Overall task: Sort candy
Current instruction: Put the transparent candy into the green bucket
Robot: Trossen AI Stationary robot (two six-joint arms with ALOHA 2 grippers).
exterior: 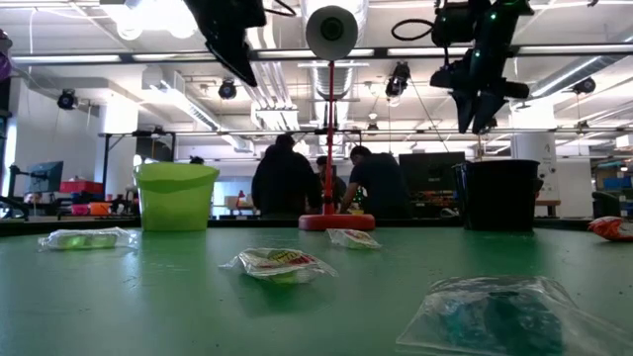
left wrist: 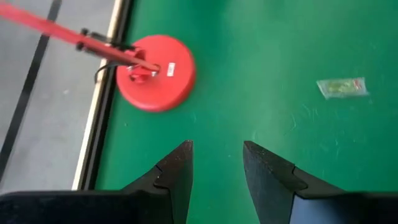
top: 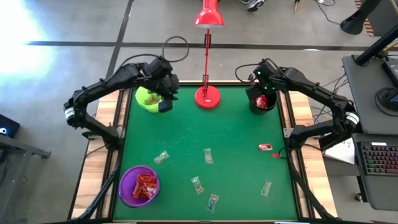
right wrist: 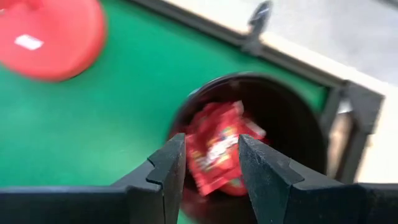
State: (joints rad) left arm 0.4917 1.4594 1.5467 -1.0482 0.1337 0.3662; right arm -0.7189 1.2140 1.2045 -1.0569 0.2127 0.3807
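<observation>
Both grippers gape empty: right gripper point(right wrist: 211, 163) above black cup point(top: 262, 103), left gripper point(left wrist: 217, 168) near lamp point(left wrist: 155, 73)

**op_remote:** Running the rig from my end and hunting for anything readable. Nothing so far. The red lamp base point(left wrist: 155, 73) has a small white sticker, but I can't make out a word on it.

**bench_lurker:** What about the candy wrappers?

**op_remote:** The red wrappers in the black cup point(right wrist: 323, 134) have some print, too smeared for me to read. The wrapper nearest the low camera point(exterior: 278, 263) shows blue-green contents, no legible letters.
</observation>
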